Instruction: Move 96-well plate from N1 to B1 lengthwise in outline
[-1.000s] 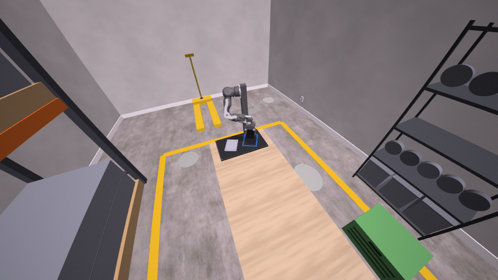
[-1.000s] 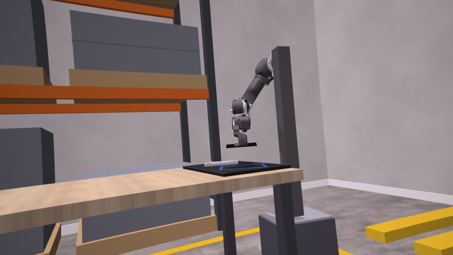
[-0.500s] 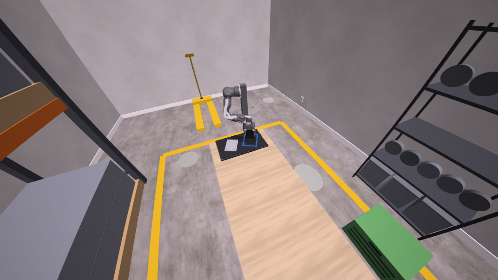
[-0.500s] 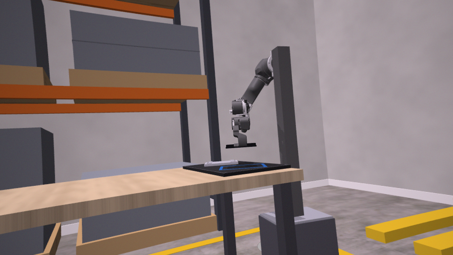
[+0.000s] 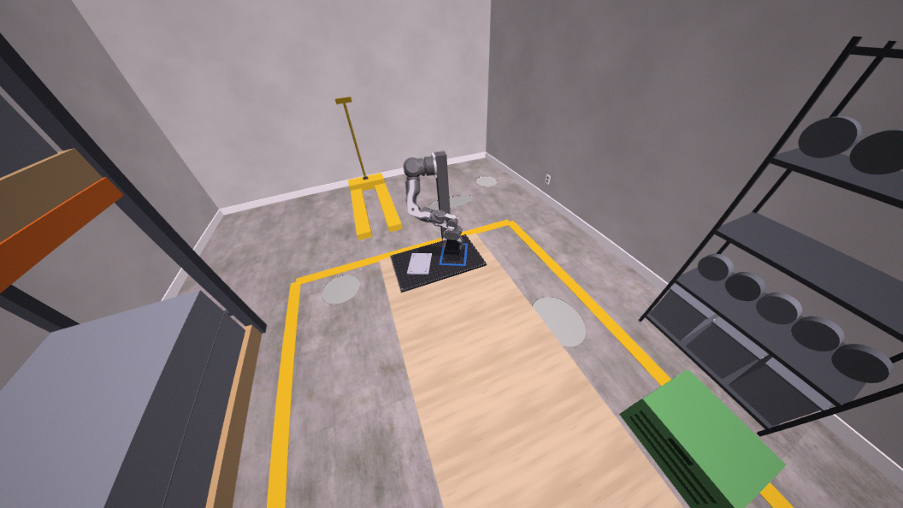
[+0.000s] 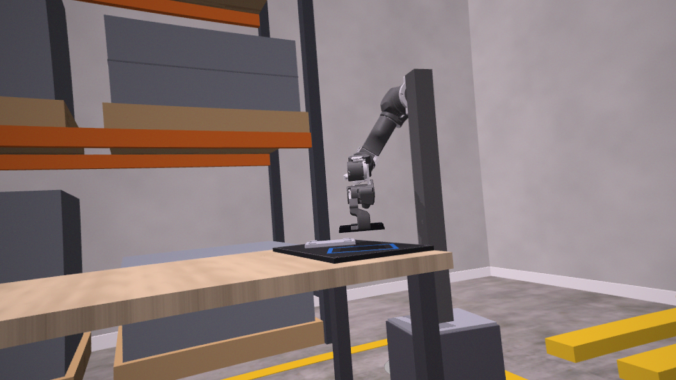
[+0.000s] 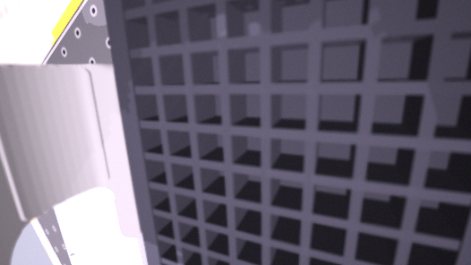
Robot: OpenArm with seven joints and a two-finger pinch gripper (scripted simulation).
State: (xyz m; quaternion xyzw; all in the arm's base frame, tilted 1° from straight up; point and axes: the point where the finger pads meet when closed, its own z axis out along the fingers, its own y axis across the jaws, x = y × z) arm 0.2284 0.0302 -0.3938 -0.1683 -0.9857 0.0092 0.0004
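Black dotted deck mat on the pale wood-grain table; on it, a blue taped outline beside a light grey nest

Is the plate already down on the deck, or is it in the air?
In the air: the plate, held by the gripper, hangs above the blue outline.

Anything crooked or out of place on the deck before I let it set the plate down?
Nothing stands out. The hand holds the 96-well plate roughly level, in the air above the blue taped outline. The pale plate nest lies flat beside the outline on the black deck.
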